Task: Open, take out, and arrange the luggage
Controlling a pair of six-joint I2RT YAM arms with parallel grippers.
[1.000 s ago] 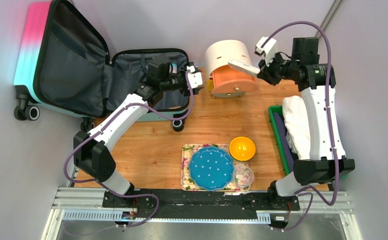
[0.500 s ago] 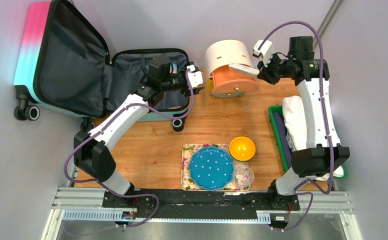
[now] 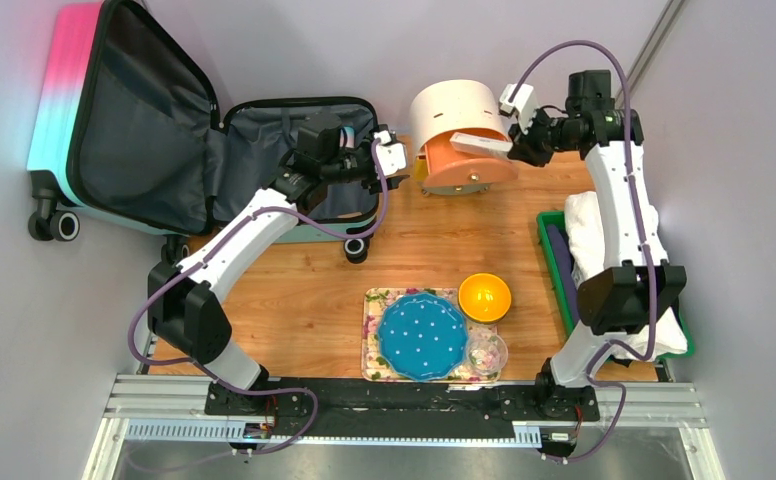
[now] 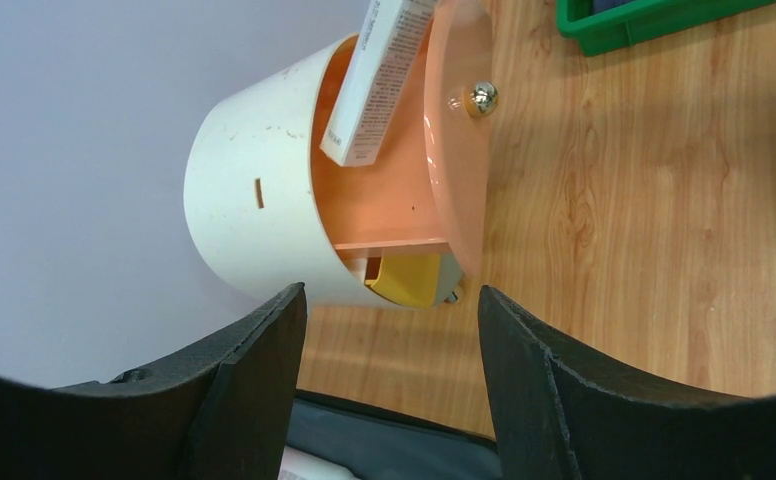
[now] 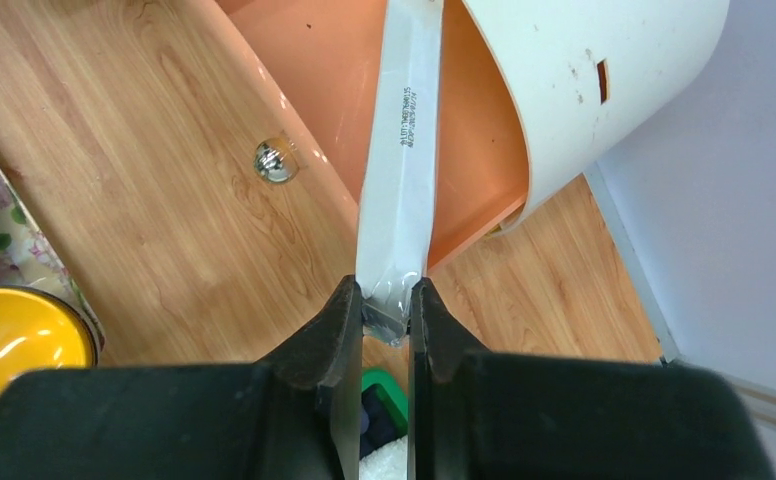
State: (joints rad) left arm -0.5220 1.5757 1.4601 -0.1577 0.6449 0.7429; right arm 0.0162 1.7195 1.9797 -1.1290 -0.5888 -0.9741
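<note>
The luggage [image 3: 134,130] lies open at the back left, its pink-to-turquoise lid raised and its dark grey lining showing. My left gripper [image 3: 389,160] hovers at the right rim of the luggage [image 4: 394,445], open and empty [image 4: 392,300], facing the round cream cabinet [image 4: 254,190]. My right gripper [image 3: 520,140] is shut on one end of a long white box [image 5: 399,170]. The far end of the box [image 3: 482,145] reaches into the cabinet's pulled-out orange drawer [image 5: 304,70].
A green tray [image 3: 554,270] holding a white towel [image 3: 594,240] stands at the right edge. A patterned mat [image 3: 372,345] near the front carries a blue dotted plate [image 3: 422,335], a yellow bowl [image 3: 485,297] and a small glass bowl [image 3: 486,352].
My right gripper has moved left and down, carrying the white box into the orange drawer. The left arm has stayed where it was.
</note>
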